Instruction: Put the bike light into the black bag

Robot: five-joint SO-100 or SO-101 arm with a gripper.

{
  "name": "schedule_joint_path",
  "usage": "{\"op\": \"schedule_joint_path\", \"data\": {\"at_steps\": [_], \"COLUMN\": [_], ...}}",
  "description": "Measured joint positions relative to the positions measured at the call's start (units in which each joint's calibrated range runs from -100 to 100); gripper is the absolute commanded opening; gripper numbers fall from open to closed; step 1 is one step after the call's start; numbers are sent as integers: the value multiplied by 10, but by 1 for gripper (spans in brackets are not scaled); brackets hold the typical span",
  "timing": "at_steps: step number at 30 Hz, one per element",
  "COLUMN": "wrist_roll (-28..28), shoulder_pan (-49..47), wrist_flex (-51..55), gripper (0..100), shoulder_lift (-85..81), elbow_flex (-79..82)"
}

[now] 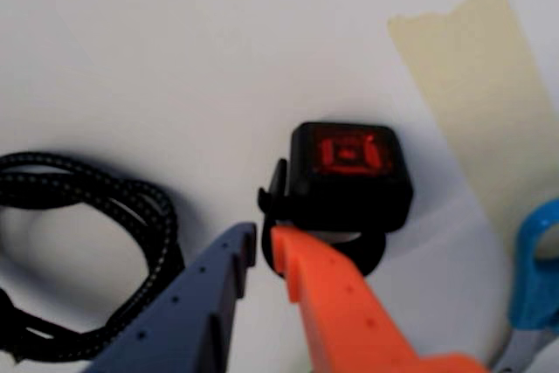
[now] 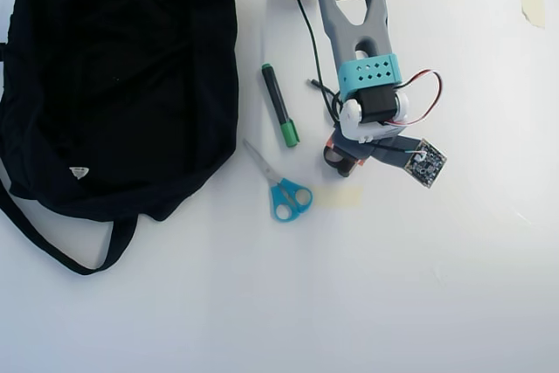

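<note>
The bike light (image 1: 349,168), a small black box with a red lens and a round strap loop beneath it, lies on the white table in the wrist view. My gripper (image 1: 262,238) has a blue-grey finger and an orange finger (image 1: 332,303). Its tips are pinched together on the left edge of the strap loop. In the overhead view the gripper (image 2: 339,157) points down at the table and mostly hides the light (image 2: 334,160). The black bag (image 2: 113,67) lies flat at the far left, with a white label (image 2: 79,172) and a long strap, well away from the gripper.
A coiled black cable (image 1: 153,211) lies left of the fingers. Blue-handled scissors (image 2: 284,194) and a green-capped marker (image 2: 279,107) lie between the gripper and the bag. A strip of beige tape (image 1: 489,85) is stuck to the table beside the light.
</note>
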Motion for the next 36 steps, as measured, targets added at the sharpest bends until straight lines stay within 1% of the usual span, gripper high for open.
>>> {"op": "schedule_joint_path", "data": {"at_steps": [2, 5, 10, 23, 36], "wrist_roll": [0, 0, -10, -54, -56], "shoulder_pan": [0, 1, 9, 29, 24], "wrist_flex": [0, 0, 0, -15, -22], "gripper": [6, 14, 19, 19, 19], "shoulder_lift": [0, 0, 0, 0, 0], "elbow_flex": [0, 0, 0, 0, 0]}}
